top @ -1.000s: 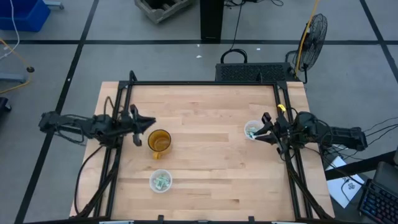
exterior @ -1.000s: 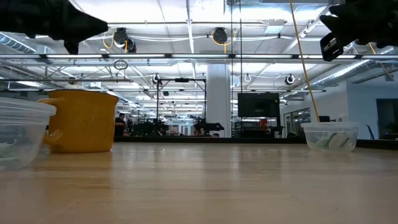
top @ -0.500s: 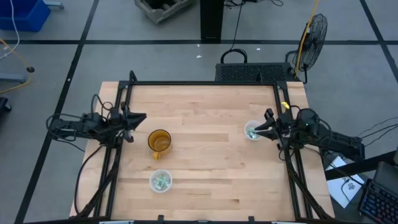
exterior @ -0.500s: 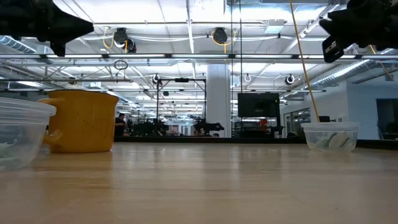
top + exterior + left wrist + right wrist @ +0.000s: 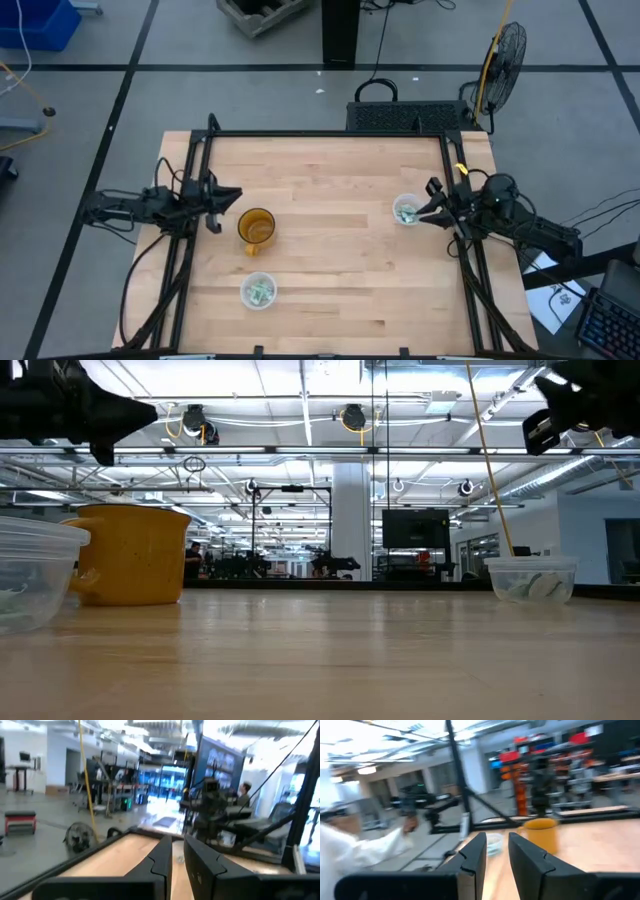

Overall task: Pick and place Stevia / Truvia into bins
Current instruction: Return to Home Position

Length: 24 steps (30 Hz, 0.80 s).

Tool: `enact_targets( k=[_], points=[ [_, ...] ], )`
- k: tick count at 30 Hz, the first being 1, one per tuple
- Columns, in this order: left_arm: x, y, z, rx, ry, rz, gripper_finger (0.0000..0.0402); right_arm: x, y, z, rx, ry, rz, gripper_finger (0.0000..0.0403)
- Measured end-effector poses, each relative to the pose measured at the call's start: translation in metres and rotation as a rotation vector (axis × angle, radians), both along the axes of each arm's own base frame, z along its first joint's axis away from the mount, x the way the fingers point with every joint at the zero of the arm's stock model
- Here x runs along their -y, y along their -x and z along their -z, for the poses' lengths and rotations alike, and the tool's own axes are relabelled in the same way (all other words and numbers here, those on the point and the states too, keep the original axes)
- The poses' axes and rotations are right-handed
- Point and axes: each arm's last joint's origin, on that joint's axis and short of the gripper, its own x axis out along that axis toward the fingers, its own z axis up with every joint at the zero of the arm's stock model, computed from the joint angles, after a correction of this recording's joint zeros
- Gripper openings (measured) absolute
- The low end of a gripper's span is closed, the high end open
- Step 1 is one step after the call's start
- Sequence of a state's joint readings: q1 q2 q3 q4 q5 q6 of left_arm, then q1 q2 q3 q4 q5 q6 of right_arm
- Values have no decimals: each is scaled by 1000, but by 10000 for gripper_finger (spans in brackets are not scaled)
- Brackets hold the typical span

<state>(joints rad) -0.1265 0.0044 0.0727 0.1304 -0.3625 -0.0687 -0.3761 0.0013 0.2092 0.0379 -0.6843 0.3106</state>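
1. The table [image 5: 330,190] is bare wood apart from three cups. Nothing loose lies on it from above, so the sorting looks done and only parking the arms seems left.
2. The left gripper [image 5: 226,198] hangs over the table's left side, just beside the orange cup [image 5: 256,228] but well above it going by the low view. Its wrist view shows only a thin gap between the fingers, with nothing in it. If that arm dips on the way home, it could clip the cup and tip it.
3. The right gripper [image 5: 430,207] hovers right next to the right clear cup [image 5: 405,211], jaws a bit apart and empty. That cup looks light, so a nudge from a fingertip would probably skid it or dump it.
4. The front clear cup [image 5: 258,291] sits near the front edge, well apart from both arms, so it's likely safe.
5. The packets [image 5: 260,292] are in the two clear cups, pale green bits in each. They can't be counted because they overlap, and the low view cuts the front cup off at its edge.
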Motion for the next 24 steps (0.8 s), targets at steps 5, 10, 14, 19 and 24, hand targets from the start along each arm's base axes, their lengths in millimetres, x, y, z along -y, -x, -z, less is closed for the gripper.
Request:
enact_targets(
  k=[5, 10, 14, 19, 24],
  points=[
    [1, -4, 14, 9, -4, 4, 51, -3, 5, -11, 57, 3, -125, 75],
    [1, -4, 14, 14, 5, 6, 51, -4, 7, -16, 101, 46, -171, 75],
    [1, -4, 15, 3, 22, 2, 51, 1, 3, -8, 97, 14, -42, 75],
    [0, -5, 16, -1, 22, 0, 51, 10, -7, 17, 57, -93, 150, 75],
    [0, -5, 16, 6, 48, 5, 51, 11, -6, 17, 138, -85, 180, 75]
  ],
)
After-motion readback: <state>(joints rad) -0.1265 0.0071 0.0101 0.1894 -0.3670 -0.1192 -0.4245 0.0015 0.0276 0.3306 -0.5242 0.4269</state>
